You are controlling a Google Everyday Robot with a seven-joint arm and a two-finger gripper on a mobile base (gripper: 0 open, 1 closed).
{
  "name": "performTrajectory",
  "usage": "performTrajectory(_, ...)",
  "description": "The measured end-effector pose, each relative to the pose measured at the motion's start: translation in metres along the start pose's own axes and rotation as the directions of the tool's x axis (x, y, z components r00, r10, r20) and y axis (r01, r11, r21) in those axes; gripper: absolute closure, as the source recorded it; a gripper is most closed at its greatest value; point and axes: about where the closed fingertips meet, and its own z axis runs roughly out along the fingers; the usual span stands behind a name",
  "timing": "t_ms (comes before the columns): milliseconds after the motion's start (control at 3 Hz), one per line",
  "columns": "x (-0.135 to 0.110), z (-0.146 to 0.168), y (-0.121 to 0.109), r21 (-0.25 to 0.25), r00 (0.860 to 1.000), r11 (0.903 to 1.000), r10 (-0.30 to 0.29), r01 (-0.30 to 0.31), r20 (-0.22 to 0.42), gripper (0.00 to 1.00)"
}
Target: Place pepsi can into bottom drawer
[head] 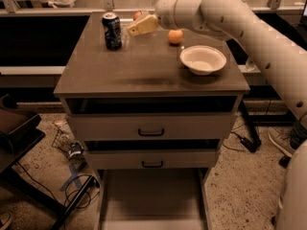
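Observation:
The pepsi can (112,30) stands upright at the back left of the cabinet top (144,66). It is dark blue with a silver top. My gripper (139,27) hangs above the cabinet top just right of the can, pointing left toward it, a small gap apart. My white arm (230,18) reaches in from the right. The bottom drawer (152,200) is pulled out at the foot of the cabinet, a shallow pale tray with nothing in it.
A white bowl (203,59) sits at the right of the top. An orange (175,36) lies behind it, and a red apple (138,15) shows partly behind my gripper. The two upper drawers (151,127) with black handles are closed. Cables and clutter lie on the floor at left.

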Motion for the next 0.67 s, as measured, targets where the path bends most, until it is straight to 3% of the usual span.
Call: performTrajectory(667, -0.0035, -0.0049, 0.0024, -0.007, 1.000, 1.0000, -0.003, 0.003, 0.000, 0.00)
